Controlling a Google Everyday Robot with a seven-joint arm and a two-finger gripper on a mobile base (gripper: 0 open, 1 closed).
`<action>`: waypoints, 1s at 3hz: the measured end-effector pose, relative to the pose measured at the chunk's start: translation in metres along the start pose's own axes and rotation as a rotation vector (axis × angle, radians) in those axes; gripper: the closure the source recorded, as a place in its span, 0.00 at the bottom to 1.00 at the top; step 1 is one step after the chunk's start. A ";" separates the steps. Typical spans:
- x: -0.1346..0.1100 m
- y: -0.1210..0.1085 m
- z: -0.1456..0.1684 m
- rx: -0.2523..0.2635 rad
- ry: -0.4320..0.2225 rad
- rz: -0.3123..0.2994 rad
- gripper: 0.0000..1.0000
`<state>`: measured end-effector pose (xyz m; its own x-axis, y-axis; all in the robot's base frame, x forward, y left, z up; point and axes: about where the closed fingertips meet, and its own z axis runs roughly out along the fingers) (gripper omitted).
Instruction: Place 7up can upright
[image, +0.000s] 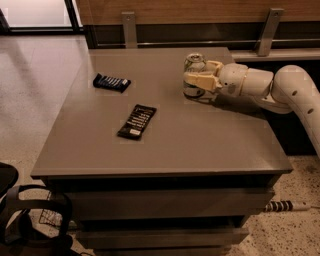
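Note:
The 7up can (194, 62) stands upright on the grey table (200, 140) at the back right, its shiny top end facing up. My gripper (192, 81) reaches in from the right on the white arm (295, 90). Its cream fingers (200, 80) clasp the can's middle, one in front and one behind, and hide most of the label. The can's base is at the table surface; I cannot tell whether it rests on it.
Two flat dark snack bars lie on the table: one (111, 82) at the back left, one (137, 121) near the middle. A wooden wall with metal brackets (129, 27) runs behind the table. Dark gear (30, 220) sits on the floor at the front left.

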<state>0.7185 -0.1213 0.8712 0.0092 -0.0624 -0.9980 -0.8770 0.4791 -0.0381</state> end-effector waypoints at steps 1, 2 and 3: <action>-0.003 0.000 0.000 0.000 0.000 0.000 0.85; -0.004 0.000 0.000 0.000 0.000 0.000 0.61; -0.005 0.000 0.000 0.000 0.000 0.000 0.39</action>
<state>0.7185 -0.1211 0.8764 0.0092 -0.0624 -0.9980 -0.8771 0.4788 -0.0380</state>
